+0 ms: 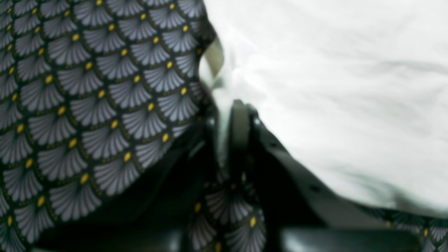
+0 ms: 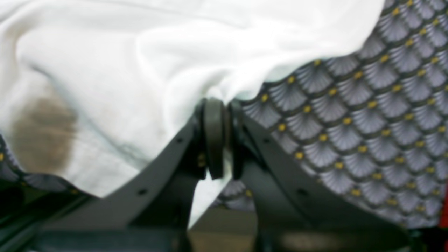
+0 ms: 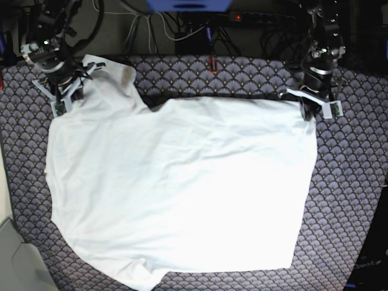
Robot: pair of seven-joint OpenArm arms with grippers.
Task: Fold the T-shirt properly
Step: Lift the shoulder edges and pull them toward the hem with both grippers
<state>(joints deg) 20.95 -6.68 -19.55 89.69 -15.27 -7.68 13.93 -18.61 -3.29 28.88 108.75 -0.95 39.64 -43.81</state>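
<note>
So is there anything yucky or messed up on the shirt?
Yes. The right wrist view shows a brownish patch on the T-shirt, near its edge. It may be a stain, but it is too blurry to tell. The base view shows it only faintly.

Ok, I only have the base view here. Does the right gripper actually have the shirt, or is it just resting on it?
Observer: The right wrist view shows the right gripper shut on the shirt, with the shirt's edge pinched between the pads.
Operator: And the left one?
Observer: The left wrist view is blurry, but the left gripper looks shut too, with a white strip of shirt caught in it.
Operator: Anything odd on the fabric?
Observer: A brownish patch shows on the shirt near the right gripper. It is too blurred to say what it is.
</note>
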